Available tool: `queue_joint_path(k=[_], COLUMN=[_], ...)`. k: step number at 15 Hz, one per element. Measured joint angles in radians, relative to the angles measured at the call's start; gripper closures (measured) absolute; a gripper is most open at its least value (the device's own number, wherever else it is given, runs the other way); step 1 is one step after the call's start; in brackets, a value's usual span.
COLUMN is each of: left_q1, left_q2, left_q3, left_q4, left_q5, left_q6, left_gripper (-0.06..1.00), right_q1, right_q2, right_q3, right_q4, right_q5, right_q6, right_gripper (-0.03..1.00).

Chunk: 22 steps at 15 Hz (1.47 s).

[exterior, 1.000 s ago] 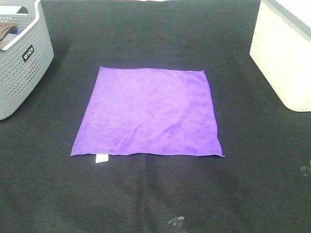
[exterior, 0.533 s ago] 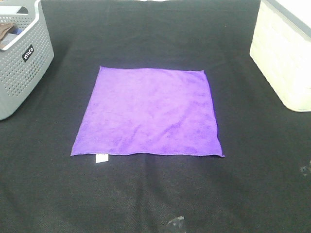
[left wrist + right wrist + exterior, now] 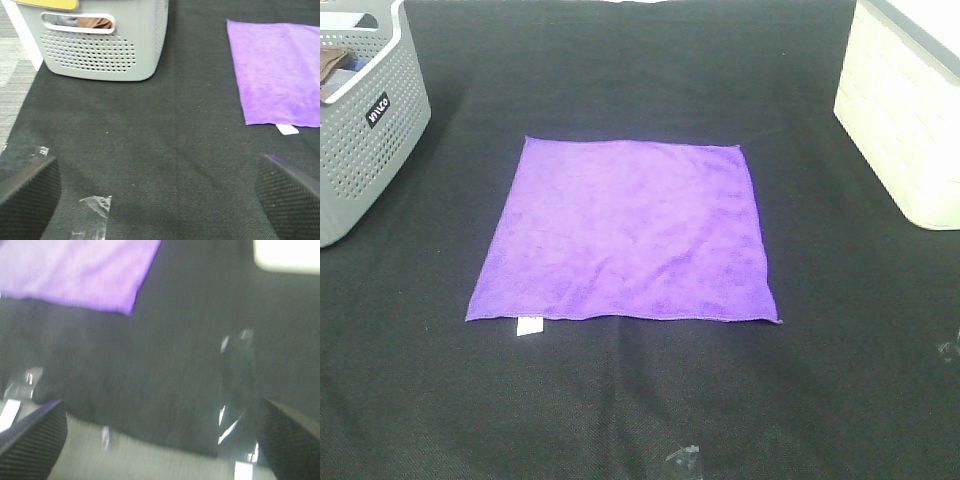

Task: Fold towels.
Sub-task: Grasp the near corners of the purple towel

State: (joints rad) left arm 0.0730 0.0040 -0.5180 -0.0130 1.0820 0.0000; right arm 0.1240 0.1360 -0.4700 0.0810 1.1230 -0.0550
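A purple towel lies spread flat on the black table cover, with a small white tag at its near left corner. Neither gripper shows in the high view. In the left wrist view the left gripper is open over bare cover, with the towel and its tag apart from it. In the blurred right wrist view the right gripper is open near the table's front edge, and the towel's corner lies apart from it.
A grey perforated basket holding cloth stands at the back left, and also shows in the left wrist view. A white bin stands at the back right. Bits of clear tape lie on the cover near the front edge.
The towel and bins have not moved. The tape bit near the front edge looks very slightly shifted; nothing else differs.
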Motion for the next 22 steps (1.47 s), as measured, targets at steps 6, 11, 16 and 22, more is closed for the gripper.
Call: queue_joint_path(k=[6,11,16,22], left_q1=[0.0,-0.062,-0.174,-0.174], left_q2=[0.69,1.304,1.679,1.817], left_q3=[-0.321,-0.551,-0.642,-0.662], left_q4=[-0.038,-0.285,-0.326,-0.433], left_q5=[0.135,-0.037,-0.18,-0.231], left_q6=[0.0,0.195,0.21,0.21], left_gripper=[-0.04,-0.04,-0.04,-0.04], right_q1=[0.0,-0.057,-0.231,-0.186], right_q2=[0.71,1.295,1.561,1.634], right_q3=[-0.455,-0.656,-0.659,-0.659], right_q4=[0.001,0.208,0.607,0.493], right_q5=[-0.027,-0.121,-0.13,-0.163], right_q6=[0.002,-0.186,-0.478,-0.406], right_gripper=[0.0,0.0,0.0,0.01])
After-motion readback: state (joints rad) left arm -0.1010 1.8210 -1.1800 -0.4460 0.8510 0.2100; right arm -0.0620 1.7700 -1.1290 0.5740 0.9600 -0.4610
